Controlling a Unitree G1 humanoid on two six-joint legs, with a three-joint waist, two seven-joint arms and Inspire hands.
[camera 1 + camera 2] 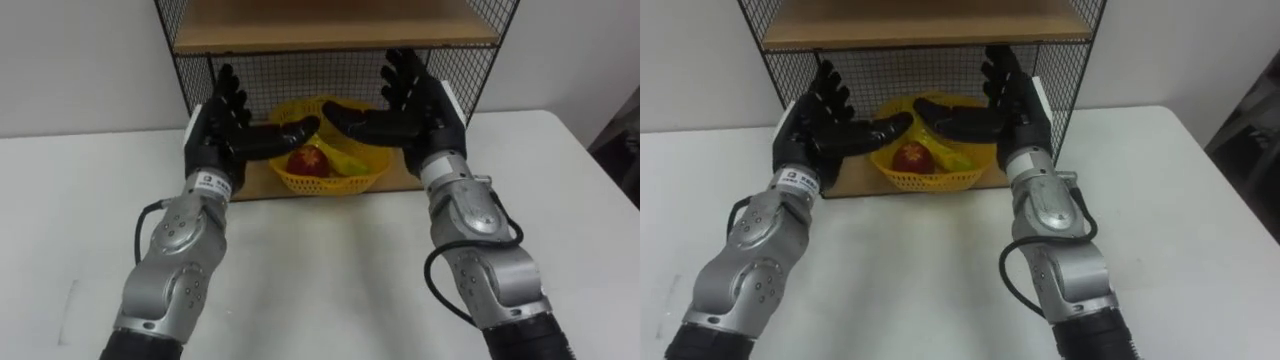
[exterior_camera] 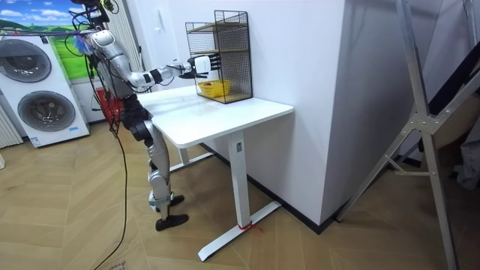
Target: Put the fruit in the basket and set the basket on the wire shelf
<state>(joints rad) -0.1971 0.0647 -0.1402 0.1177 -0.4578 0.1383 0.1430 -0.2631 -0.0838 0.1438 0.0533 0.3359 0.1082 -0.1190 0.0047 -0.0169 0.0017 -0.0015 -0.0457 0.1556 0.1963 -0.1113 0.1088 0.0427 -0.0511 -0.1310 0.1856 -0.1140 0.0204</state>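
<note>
We log the yellow plastic basket (image 1: pixel 312 185), red apple (image 1: pixel 306 163) and yellow banana (image 1: pixel 347 160) inside, on the black wire shelf (image 1: pixel 300 72); left hand (image 1: pixel 222 130) and right hand (image 1: pixel 420 110) spread wide before it.

bright, even indoor light from above washes the white table (image 1: pixel 320 285) across the lower half of the eye views, leaving only soft, faint shadows near the frame's middle, while at top centre the lower bay of the wire shelf (image 1: pixel 330 30) lies dimmer, shading the yellow basket (image 1: pixel 320 183) inside.
</note>
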